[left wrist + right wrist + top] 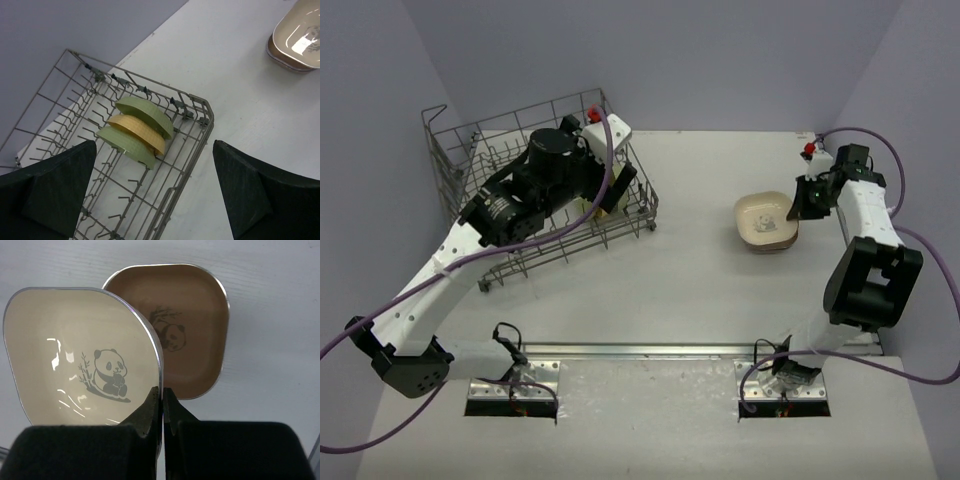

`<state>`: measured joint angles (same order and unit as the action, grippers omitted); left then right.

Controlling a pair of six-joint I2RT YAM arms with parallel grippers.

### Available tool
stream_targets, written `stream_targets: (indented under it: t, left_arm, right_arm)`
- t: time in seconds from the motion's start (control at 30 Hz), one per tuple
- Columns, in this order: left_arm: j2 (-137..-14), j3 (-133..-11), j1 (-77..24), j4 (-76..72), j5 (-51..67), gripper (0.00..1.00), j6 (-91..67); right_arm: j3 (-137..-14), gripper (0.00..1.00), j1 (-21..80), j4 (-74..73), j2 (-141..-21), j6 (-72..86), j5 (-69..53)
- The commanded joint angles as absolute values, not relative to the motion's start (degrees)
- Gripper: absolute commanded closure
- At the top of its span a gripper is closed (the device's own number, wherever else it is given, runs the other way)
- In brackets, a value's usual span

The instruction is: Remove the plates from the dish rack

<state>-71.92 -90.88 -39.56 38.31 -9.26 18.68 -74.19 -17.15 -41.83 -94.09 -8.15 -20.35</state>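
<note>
Cream plate (pixel 80 355), rim pinched by your right gripper (pixel 162 405), seemingly overlaps the brown plate (pixel 195 340); your left gripper (pixel 154 147) gapes above three plates (pixel 137 131) at a corner of the rack (pixel 204 107).

The white arms (pixel 420 290) carry black joints, purple cables (pixel 608 160), red knobs (pixel 593 113) and dark jaws.

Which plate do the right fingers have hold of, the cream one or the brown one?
The cream plate. The right fingers are pinched shut on its near rim, and it partly covers the brown plate, which nothing grips.
</note>
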Motion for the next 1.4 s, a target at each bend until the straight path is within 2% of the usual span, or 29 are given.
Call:
stream_targets:
  t: [0.0, 0.53, 0.63, 0.77, 0.87, 0.93, 1.0, 1.13, 1.23, 1.37]
  left_arm:
    - [-69.8, -89.1, -37.7, 37.7, -4.3, 0.0, 11.8]
    - [-69.4, -85.4, -34.6, 37.2, -2.5, 0.0, 10.1]
    - [-69.3, -84.5, -34.4, 37.2, -2.8, 0.0, 10.0]
    - [-69.4, -84.2, -33.7, 37.2, -2.5, 0.0, 9.4]
    - [-69.7, -84.3, -32.8, 37.3, -1.6, 0.0, 8.1]
    - [-70.3, -84.3, -31.4, 37.7, -1.1, 0.0, 6.9]
    - [-70.9, -84.2, -29.8, 38.0, -0.4, 0.0, 4.6]
    - [-73.4, -84.2, -19.0, 39.2, 7.5, 0.02, -2.1]
    - [-76.7, -83.4, -11.4, 39.6, 13.7, 0.11, -6.6]
    - [-79.6, -79.7, -4.6, 37.5, 18.8, 0.24, -12.1]
  right_arm:
    - [-78.0, 1.0, -18.9, -39.2, -96.7, -10.5, -20.2]
    - [-80.5, 0.96, -19.7, -33.5, -106.8, -10.7, -16.6]
    - [-80.3, 0.84, -19.7, -33.2, -107.3, -10.3, -16.6]
    - [-80.1, 0.54, -19.6, -33.4, -106.0, -9.1, -16.6]
    - [-81.0, 0.41, -19.6, -34.4, -103.3, -8.2, -17.3]
    - [-82.8, 0.36, -19.6, -36.1, -101.6, -7.6, -18.1]
    - [-84.0, 0.36, -19.5, -37.1, -100.2, -7.3, -18.3]
    - [-86.7, 0.35, -19.3, -39.5, -96.0, -6.8, -19.2]
    - [-86.1, 0.35, -18.5, -40.1, -91.8, -6.6, -19.5]
    - [-82.0, 0.29, -16.6, -39.8, -86.5, -6.9, -19.2]
